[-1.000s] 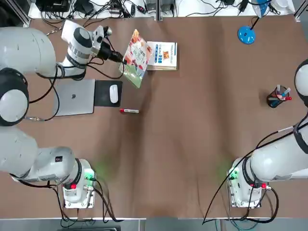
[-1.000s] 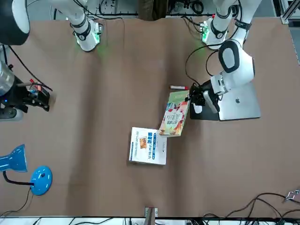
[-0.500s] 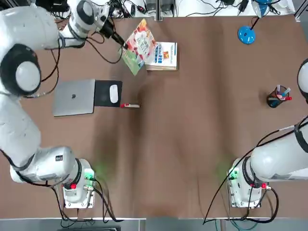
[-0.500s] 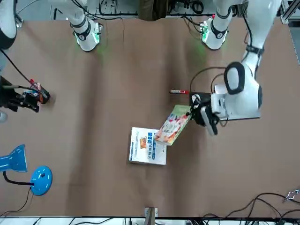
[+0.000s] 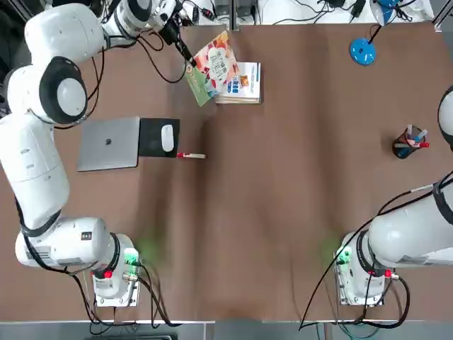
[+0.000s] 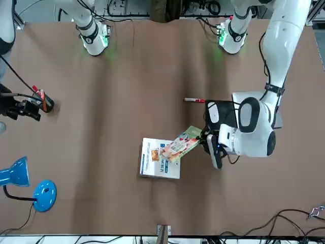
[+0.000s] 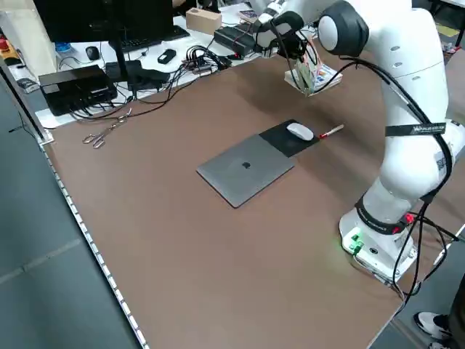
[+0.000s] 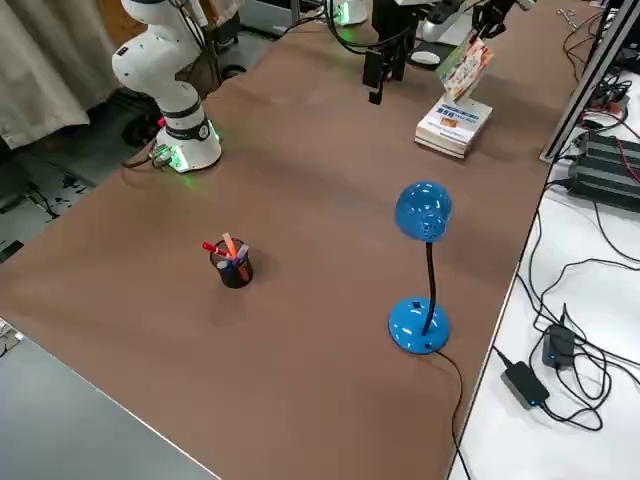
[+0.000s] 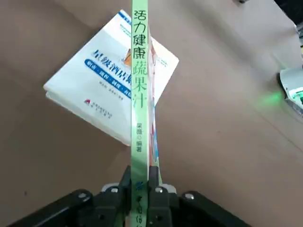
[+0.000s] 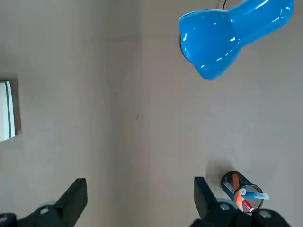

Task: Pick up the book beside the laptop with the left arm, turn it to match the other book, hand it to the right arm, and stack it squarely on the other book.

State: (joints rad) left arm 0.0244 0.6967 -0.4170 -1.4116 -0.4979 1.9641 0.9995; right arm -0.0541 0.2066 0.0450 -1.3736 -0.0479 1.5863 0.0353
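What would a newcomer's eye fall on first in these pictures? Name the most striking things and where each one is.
The colourful book stands out first: the left end effector holds it clamped by its green edge, lifted and tilted above the far side of the table, partly over the white book lying flat there. Next comes the bright blue lamp near the far right corner. The silver laptop lies closed on the left.

Other book (image 5: pixel 244 81) partly covered overhead by the raised book (image 5: pixel 212 67); left corner unseen. Laptop (image 6: pixel 274 120) almost wholly hidden in the front view behind the left arm (image 6: pixel 254 129). Right gripper (image 10: pixel 137 198) cut by the wrist picture's lower edge, fingertips alone showing. Right arm (image 5: pixel 446 120) clipped at the overhead picture's right edge. Pens in the pen cup (image 5: pixel 409 143) too small to count.
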